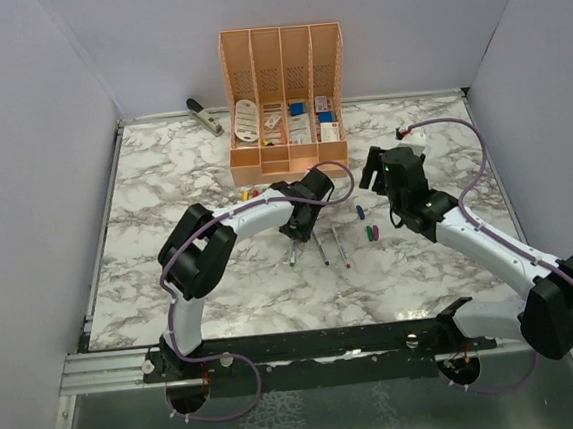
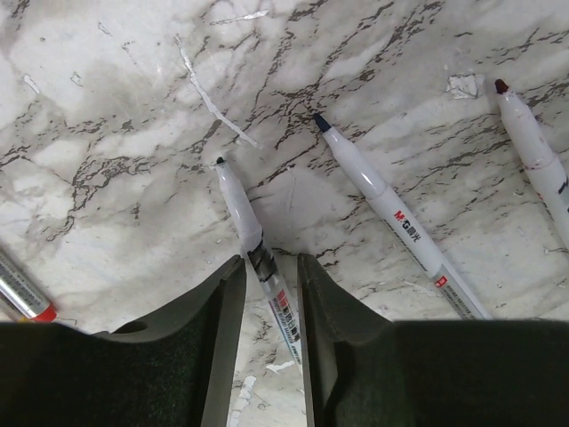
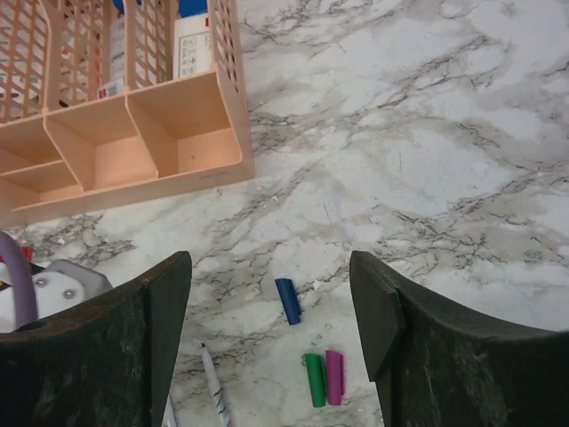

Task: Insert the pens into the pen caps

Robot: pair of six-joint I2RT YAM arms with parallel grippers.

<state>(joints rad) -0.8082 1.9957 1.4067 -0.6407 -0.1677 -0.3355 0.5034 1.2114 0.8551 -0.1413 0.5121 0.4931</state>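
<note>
Three grey-white pens lie side by side on the marble; in the left wrist view they are a dark-tipped one (image 2: 238, 209), a blue-tipped one (image 2: 382, 200) and a red-tipped one (image 2: 533, 147). My left gripper (image 2: 269, 267) is low over them (image 1: 298, 234), narrowly open, its jaws either side of the dark-tipped pen, which lies on the table. A blue cap (image 3: 287, 301), a green cap (image 3: 315, 380) and a magenta cap (image 3: 334, 376) lie below my right gripper (image 3: 268, 267), which is wide open, empty and above the table (image 1: 374, 172). Yellow (image 1: 246, 194) and red (image 1: 253, 190) caps lie left of the left gripper.
The orange organizer (image 1: 284, 94) with white stationery stands at the back, its front trays in the right wrist view (image 3: 133, 124). A grey stapler (image 1: 203, 114) lies at its left. Another pen end with a red band (image 2: 22, 298) shows at the left wrist view's edge.
</note>
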